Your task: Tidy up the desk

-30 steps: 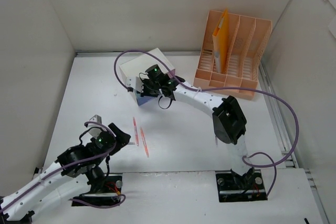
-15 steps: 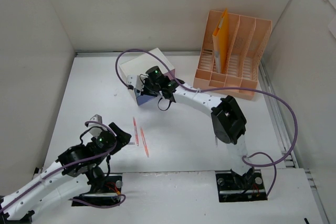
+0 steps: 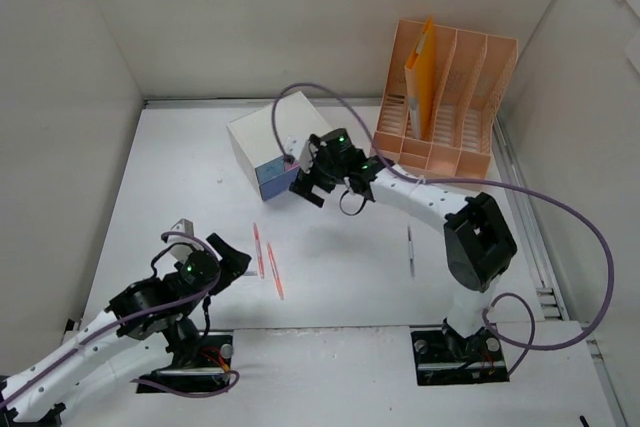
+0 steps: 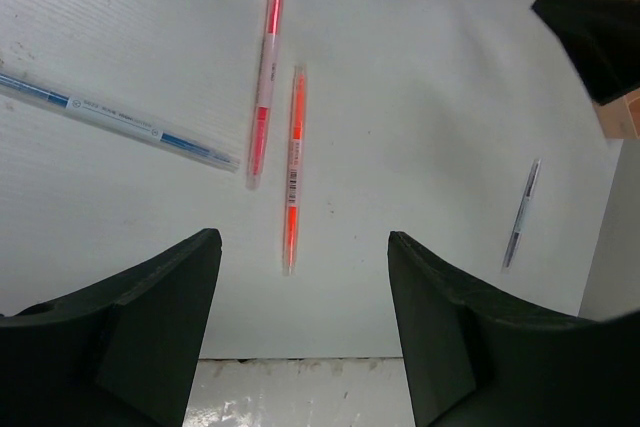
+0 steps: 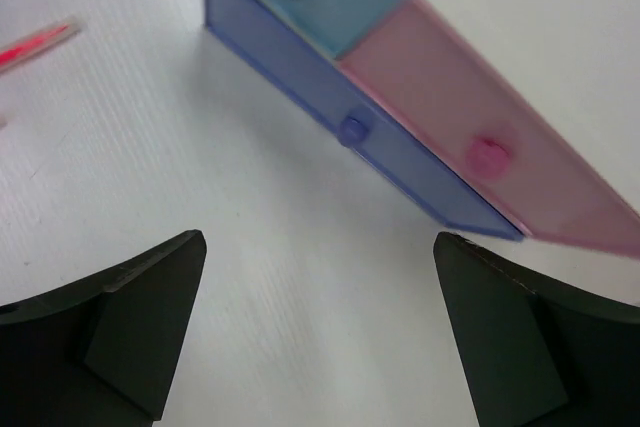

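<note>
The desk [image 3: 180, 167] is the wide white tabletop. On it lie two red pens [image 3: 258, 249] [image 4: 265, 77] side by side, and a grey pen [image 3: 410, 250] [image 4: 521, 212] further right. A clear pen with blue print [image 4: 120, 122] lies to their left. My left gripper [image 3: 225, 257] [image 4: 303, 247] hovers open just short of the red pens with nothing between its fingers. My right gripper [image 3: 308, 190] [image 5: 320, 247] stands wide open and empty over bare desk, just in front of the small white drawer box [image 3: 275, 142]. The box's purple drawer [image 5: 350, 127] and pink drawer [image 5: 480, 147] face it.
A peach file organizer [image 3: 445, 107] holding a yellow folder [image 3: 420, 77] stands at the back right. Upright white panels wall in the desk on the left, back and right. A purple cable [image 3: 560, 207] loops off the right arm.
My right gripper has opened wide and drawn back to the right, away from the drawer box. The right arm swung right and uncovered the grey pen. The left arm has not moved.
</note>
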You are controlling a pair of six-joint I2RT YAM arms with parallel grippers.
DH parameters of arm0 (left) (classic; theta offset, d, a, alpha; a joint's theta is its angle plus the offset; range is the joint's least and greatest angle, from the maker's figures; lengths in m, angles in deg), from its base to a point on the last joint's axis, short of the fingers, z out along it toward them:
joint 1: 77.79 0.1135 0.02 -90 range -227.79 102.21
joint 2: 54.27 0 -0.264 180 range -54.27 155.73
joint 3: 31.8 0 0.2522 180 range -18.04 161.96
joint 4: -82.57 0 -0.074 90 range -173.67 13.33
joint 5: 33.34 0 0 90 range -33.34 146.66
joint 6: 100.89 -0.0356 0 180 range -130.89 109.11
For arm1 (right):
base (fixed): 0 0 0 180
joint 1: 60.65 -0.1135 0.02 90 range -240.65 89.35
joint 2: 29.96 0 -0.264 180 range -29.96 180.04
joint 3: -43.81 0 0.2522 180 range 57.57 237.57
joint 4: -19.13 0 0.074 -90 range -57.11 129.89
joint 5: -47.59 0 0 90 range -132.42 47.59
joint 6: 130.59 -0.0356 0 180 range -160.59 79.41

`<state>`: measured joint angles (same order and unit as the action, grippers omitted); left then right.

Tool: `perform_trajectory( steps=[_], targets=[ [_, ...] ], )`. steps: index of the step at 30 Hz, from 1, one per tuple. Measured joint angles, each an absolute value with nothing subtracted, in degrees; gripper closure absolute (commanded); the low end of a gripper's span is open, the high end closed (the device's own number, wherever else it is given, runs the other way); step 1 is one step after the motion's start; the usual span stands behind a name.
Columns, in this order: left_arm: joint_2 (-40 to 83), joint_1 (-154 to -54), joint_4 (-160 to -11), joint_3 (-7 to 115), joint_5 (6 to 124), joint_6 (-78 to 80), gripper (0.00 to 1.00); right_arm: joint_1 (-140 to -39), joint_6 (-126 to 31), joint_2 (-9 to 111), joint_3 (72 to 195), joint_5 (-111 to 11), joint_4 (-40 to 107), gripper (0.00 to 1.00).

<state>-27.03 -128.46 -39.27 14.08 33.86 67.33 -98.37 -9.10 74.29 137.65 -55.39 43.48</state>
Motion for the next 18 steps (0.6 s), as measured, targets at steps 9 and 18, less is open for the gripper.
perform_trajectory(
  steps=[9, 18],
  targets=[
    [-26.35, -128.46, -40.23, 13.46, 33.83, 67.33, 0.37, -80.99, -28.97, 75.58, 136.44, -67.85, 39.98, 0.60],
    [-27.38, -128.46, -40.05, 13.44, 33.72, 67.79, 0.37, -85.91, -43.75, 80.39, 135.53, -70.69, 36.25, 0.39]
  ],
)
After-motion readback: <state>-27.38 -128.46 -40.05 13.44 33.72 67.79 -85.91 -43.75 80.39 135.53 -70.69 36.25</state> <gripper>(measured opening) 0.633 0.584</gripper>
